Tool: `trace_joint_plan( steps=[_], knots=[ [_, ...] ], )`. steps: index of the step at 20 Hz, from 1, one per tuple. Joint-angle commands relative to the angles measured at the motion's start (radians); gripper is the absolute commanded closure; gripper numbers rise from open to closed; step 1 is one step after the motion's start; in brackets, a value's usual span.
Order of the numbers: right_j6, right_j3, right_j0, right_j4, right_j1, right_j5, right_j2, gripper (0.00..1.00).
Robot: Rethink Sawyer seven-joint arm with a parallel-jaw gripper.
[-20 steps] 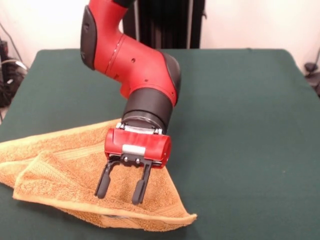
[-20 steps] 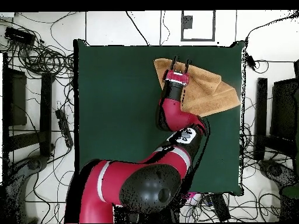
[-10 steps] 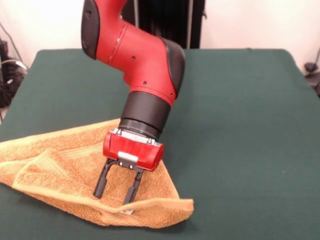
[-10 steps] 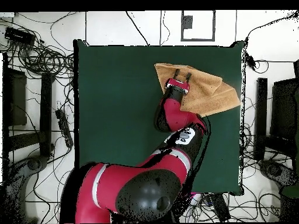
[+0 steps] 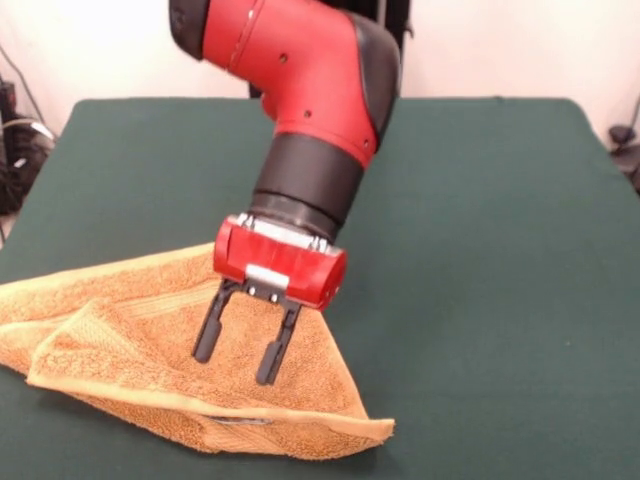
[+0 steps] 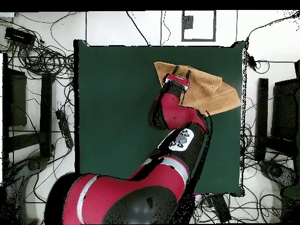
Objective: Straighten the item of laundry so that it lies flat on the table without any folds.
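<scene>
While the towel point(image 5: 150, 350) is lying bunched near one corner of the counter point(image 5: 480, 250), with cables and dark stands point(image 6: 35, 117) crowding the floor all around the counter in the overhead view, nothing else is sitting on the green cloth itself. The towel is resting folded over on itself, a thick doubled edge running along its near side in the front view and ending in a pointed corner point(image 5: 380, 430) that is curling slightly off the cloth. One side of it is reaching the counter's edge at the left of the front view. I am holding my tool point(image 5: 238, 350) above the middle of the folded towel, its two black fingers point(image 5: 207, 335) spread apart and gripping nothing. The tips are hanging just over the terry surface; I cannot tell whether they are touching it. My arm point(image 5: 310, 110) is coming down at a slant, the red wrist housing tilting so that the fingers are pointing down and a little toward the camera. In the overhead view my arm is stretching across the counter and covering part of the towel.
</scene>
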Motion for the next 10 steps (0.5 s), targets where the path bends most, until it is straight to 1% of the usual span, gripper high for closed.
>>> trace_joint_plan(
  steps=[1, 2, 3, 4, 5, 6, 7, 8, 10],
  knots=[
    [0.139, 0.148, 0.012, -0.079, -0.074, 0.049, 0.118, 0.00],
    [0.144, 0.154, -0.014, -0.106, -0.071, 0.039, 0.135, 0.00],
    [0.143, 0.156, -0.022, -0.113, -0.074, 0.044, 0.142, 0.00],
    [0.151, 0.171, -0.022, -0.110, -0.052, 0.024, 0.143, 0.00],
    [0.153, 0.172, -0.032, -0.120, -0.052, 0.030, 0.155, 0.00],
    [0.157, 0.176, -0.044, -0.129, -0.025, 0.024, 0.173, 0.00],
    [0.156, 0.176, -0.057, -0.145, -0.024, 0.039, 0.190, 0.00],
    [0.157, 0.175, -0.061, -0.144, 0.001, 0.031, 0.197, 0.00],
    [0.158, 0.183, -0.085, -0.161, 0.007, 0.067, 0.232, 0.00]
  ],
)
